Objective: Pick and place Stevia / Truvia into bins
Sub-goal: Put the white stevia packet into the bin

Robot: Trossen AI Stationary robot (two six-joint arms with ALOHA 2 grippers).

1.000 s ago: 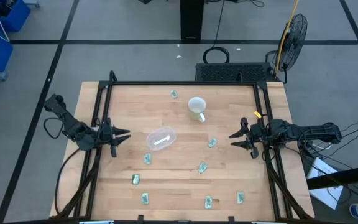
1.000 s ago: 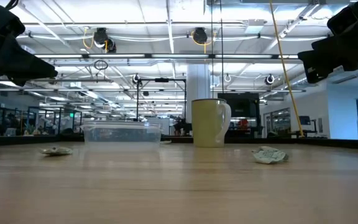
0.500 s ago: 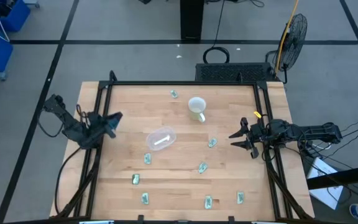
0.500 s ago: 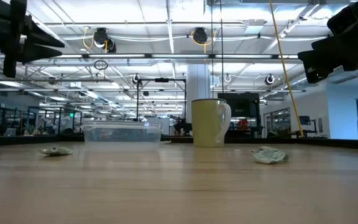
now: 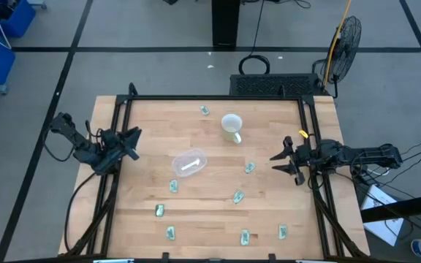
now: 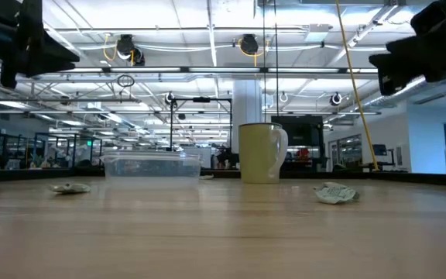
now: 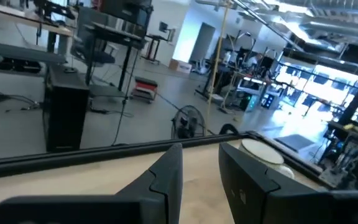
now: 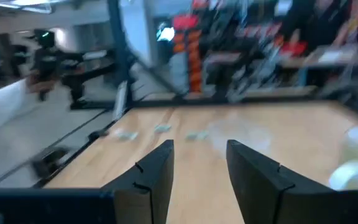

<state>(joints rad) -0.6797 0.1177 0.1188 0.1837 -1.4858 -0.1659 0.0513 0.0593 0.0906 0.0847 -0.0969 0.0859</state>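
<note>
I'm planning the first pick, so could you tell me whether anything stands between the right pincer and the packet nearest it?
Nothing visible does. The right pincer is open at the table's right edge, and only bare wood separates it from the small pale green sweetener packet.

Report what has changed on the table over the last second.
The left gripper has pulled back from over the table's left part to its left edge and turned toward the far side, holding nothing. The right gripper has kept to the right edge, jaws open. The packets, the clear bin and the mug lie as before.
</note>
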